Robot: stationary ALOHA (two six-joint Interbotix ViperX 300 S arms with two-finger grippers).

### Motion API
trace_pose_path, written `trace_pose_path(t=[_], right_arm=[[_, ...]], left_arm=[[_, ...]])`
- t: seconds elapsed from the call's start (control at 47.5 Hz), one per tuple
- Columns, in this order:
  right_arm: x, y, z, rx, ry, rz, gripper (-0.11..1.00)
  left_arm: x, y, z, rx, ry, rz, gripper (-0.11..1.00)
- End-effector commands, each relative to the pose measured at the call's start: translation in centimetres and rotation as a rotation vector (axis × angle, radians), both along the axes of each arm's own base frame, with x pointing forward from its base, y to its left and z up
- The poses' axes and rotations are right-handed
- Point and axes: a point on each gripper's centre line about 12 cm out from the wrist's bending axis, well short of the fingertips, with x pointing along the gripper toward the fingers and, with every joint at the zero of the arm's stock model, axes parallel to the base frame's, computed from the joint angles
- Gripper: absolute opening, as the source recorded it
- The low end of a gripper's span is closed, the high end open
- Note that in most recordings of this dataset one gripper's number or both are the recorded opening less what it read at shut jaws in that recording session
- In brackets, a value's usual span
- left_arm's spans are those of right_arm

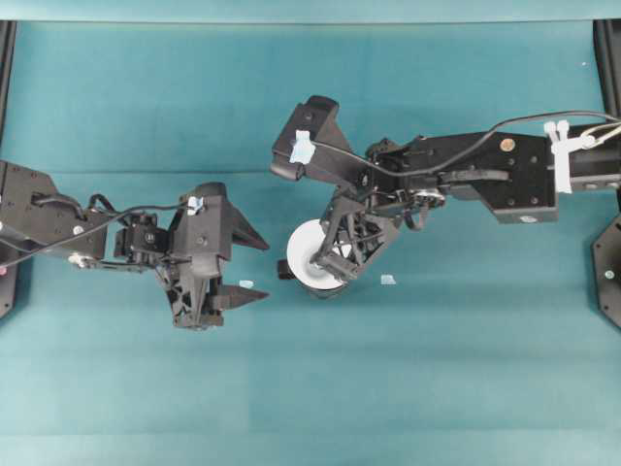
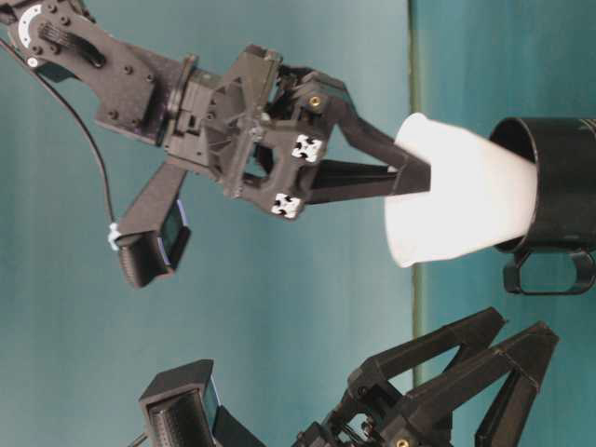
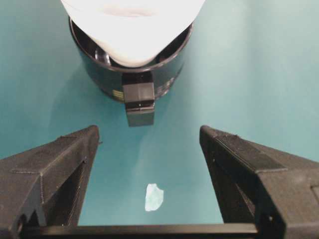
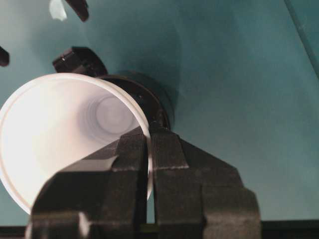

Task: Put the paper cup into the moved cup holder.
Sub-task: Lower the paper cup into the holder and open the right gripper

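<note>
The white paper cup point(image 1: 307, 254) has its narrow base inside the mouth of the glossy black cup holder point(image 2: 563, 182), leaning a little, and its wide rim stands clear above. My right gripper point(image 4: 149, 137) is shut on the cup's rim, one finger inside and one outside. From the table-level view the same grip point(image 2: 414, 177) shows on the cup point(image 2: 461, 200). My left gripper point(image 1: 264, 269) stands open and empty just left of the holder. In its wrist view the holder's handle point(image 3: 138, 99) points at the gap between its fingers point(image 3: 55, 169).
Two small pale tape marks point(image 1: 245, 283) point(image 1: 388, 280) lie on the teal table either side of the holder. Black frame posts point(image 1: 609, 58) stand at the table's side edges. The right arm's body point(image 1: 485, 175) reaches in from the right.
</note>
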Motion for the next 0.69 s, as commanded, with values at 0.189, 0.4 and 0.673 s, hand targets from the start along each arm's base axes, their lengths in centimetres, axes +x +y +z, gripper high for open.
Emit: trace_pose_path(t=[0.189,0.4,0.673], right_arm=[[0.3,0.0,-0.6,0.000,0.012,0.001,0.02],[0.2,0.0,-0.8,-0.002,0.022,0.006,0.02],[0.6,0.0,-0.7,-0.006,-0.009,0.012,0.02]], left_arm=[[0.4,-0.2,0.9,0.001,-0.032,-0.006,0.82],[0.4,-0.2,0.9,0.001,-0.032,-0.006,0.82],[0.4,-0.2,0.9,-0.001,-0.031,-0.005,0.82]])
